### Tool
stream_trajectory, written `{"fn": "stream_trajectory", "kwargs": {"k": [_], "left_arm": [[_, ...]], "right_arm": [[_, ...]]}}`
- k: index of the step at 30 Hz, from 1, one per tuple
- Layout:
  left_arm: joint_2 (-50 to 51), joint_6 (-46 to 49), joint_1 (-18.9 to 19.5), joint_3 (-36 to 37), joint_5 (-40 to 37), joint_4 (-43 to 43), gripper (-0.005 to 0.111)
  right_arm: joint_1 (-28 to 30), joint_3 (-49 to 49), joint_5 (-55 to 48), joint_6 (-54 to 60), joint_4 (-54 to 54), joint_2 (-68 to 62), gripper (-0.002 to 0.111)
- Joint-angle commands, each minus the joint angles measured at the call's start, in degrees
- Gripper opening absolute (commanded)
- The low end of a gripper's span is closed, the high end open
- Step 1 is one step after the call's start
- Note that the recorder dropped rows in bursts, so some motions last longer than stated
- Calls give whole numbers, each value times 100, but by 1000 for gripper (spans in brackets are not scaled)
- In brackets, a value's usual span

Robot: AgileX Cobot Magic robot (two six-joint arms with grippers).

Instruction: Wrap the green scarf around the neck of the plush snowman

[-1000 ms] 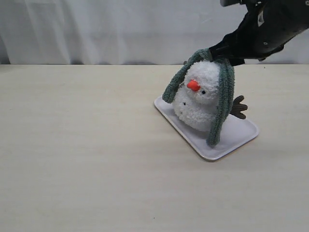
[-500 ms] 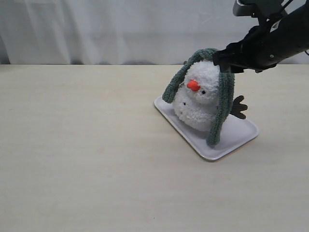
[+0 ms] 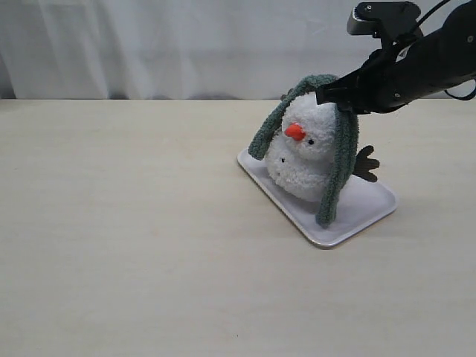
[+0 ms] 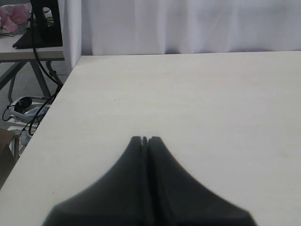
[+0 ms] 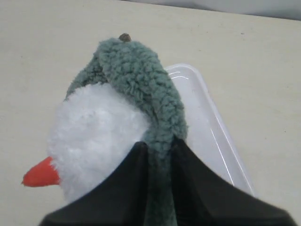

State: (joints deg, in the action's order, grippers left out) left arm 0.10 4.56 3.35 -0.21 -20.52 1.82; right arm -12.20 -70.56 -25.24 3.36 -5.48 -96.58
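Observation:
The plush snowman stands on a white tray, right of the table's middle. Its orange nose points left. The green scarf lies draped over its head, one end hanging down the left side and the longer end down the right to the tray. My right gripper sits at the top right of the head, shut on the scarf; its fingertips pinch the strip beside the white head. The neck is partly hidden by the scarf. My left gripper is shut and empty above bare table, outside the exterior view.
A brown twig arm sticks out to the right behind the hanging scarf end. A white curtain backs the table. In the left wrist view the table's edge drops off toward cables and a stand.
The right arm has swung and lowered, its wrist now lying more level. The snowman and tray have shifted slightly left with the scarf still held.

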Motion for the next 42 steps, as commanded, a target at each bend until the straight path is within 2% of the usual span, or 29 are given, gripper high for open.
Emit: {"fn": "stream_trajectory", "kwargs": {"k": [1, 2, 7, 14, 22, 28, 38, 39, 42], "left_arm": [[-10, -10, -28, 21, 71, 40, 0], [-10, -10, -28, 21, 71, 40, 0], [-10, -10, -28, 21, 71, 40, 0], [-10, -10, -28, 21, 71, 40, 0], [-10, -10, -28, 21, 71, 40, 0], [-10, -10, -28, 21, 71, 40, 0], [-10, -10, -28, 21, 71, 40, 0], [-10, -10, -28, 21, 71, 40, 0], [-10, -10, -28, 21, 71, 40, 0]], "right_arm": [[32, 29, 242, 47, -7, -22, 9], [32, 29, 284, 47, 21, -22, 5], [32, 29, 422, 47, 104, -37, 4], [36, 29, 220, -637, 1244, -281, 4], [36, 29, 242, -637, 1306, -368, 4], [36, 29, -338, -637, 1770, -608, 4], [36, 1, -327, -637, 1797, -653, 4], [36, -20, -340, -637, 1797, -653, 5], [36, -192, -607, -666, 1749, -551, 19]]}}
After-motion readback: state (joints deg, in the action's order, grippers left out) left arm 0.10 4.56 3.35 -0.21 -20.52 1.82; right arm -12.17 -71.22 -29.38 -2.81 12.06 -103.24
